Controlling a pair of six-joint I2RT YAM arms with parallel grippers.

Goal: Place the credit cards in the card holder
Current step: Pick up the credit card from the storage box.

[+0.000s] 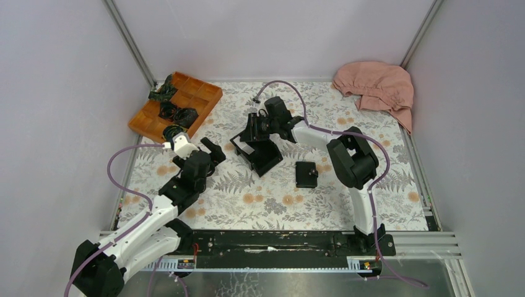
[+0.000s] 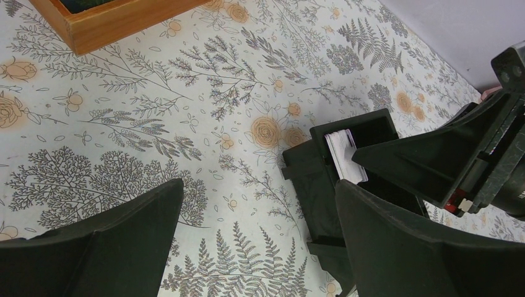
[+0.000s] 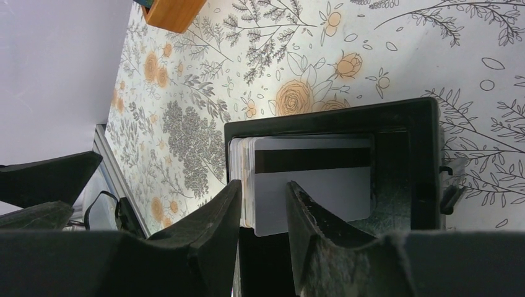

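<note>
Several white credit cards [image 3: 309, 185] stand on edge in a rigid black open-topped box [image 3: 328, 114]; the front one shows a black stripe. My right gripper [image 3: 263, 192] is over this box, its jaws narrowly open astride the lower corner of the card stack, with a gap still showing at the right finger. In the top view the right gripper [image 1: 251, 133] is above the box [image 1: 263, 158]. The card holder [image 1: 306, 174], a small black wallet, lies closed on the cloth to the right of the box. My left gripper [image 2: 259, 185] is wide open and empty, hovering left of the box [image 2: 356, 127] and cards [image 2: 343, 154].
A wooden compartment tray [image 1: 176, 105] holding dark items sits at the back left. A pink cloth [image 1: 377, 86] is bunched in the back right corner. Grey walls enclose the floral table cover [image 1: 272, 204] on three sides.
</note>
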